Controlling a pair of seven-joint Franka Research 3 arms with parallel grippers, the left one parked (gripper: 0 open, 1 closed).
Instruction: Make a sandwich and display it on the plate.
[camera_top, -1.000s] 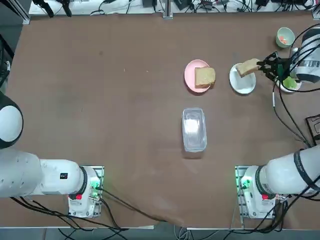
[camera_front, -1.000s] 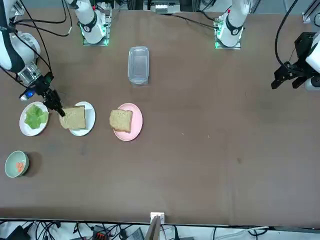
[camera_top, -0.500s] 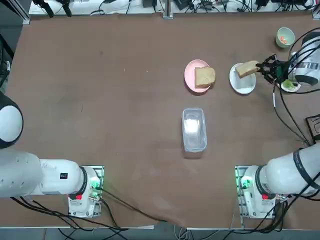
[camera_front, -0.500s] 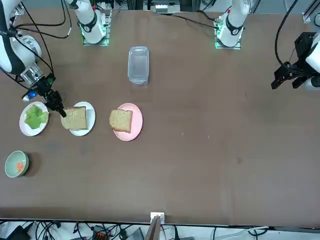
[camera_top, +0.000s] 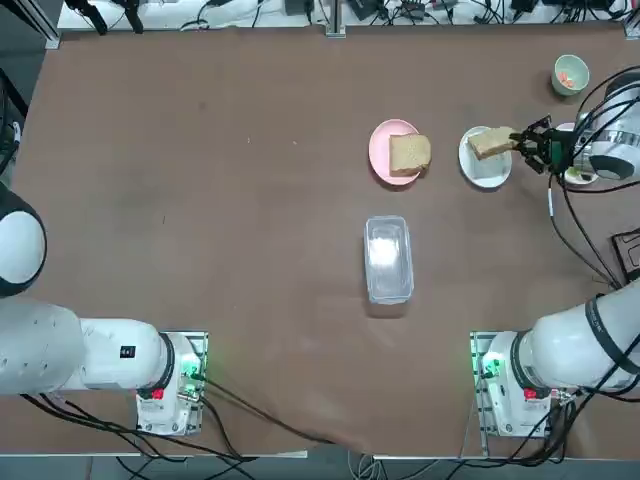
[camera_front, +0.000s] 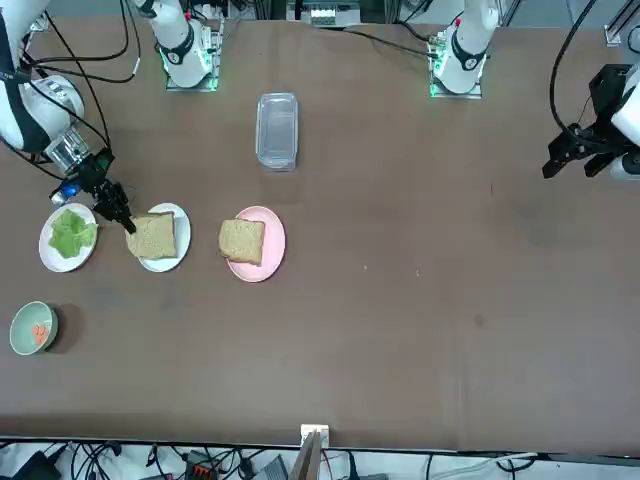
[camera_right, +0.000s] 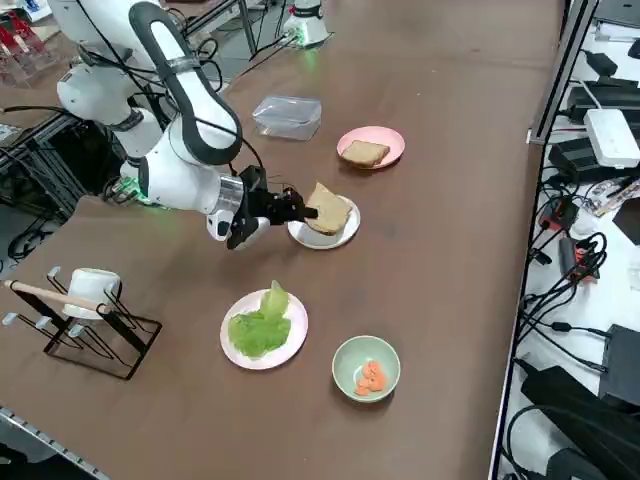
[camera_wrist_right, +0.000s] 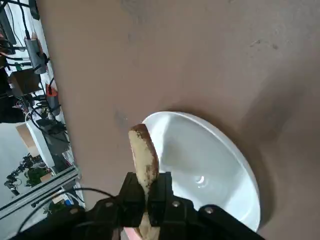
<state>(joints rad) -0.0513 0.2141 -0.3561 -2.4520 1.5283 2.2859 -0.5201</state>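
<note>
Top view, near to far. Clear box (camera_top: 388, 258) at desk (camera_top: 200, 200) centre. Pink plate (camera_top: 382, 152) at 12 o'clock of it, carrying a bread slice (camera_top: 410, 153). White plate (camera_top: 485, 165) at 3 o'clock of the pink one. Right gripper (camera_top: 520, 143) at its 3 o'clock rim, fingers (camera_wrist_right: 134, 192) clamped on a second slice (camera_top: 491, 143), held tilted over the plate. Green bowl (camera_top: 570, 73) at far right.

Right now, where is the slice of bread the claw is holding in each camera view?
Top view: held bread slice at right, over the white plate.
Front view: slice at left, over the same plate.
Right side view: slice near the middle, tilted above the plate.
Right wrist view: slice edge-on, pinched in the right claw, plate beyond.
Shared landmark: the white plate.
</note>
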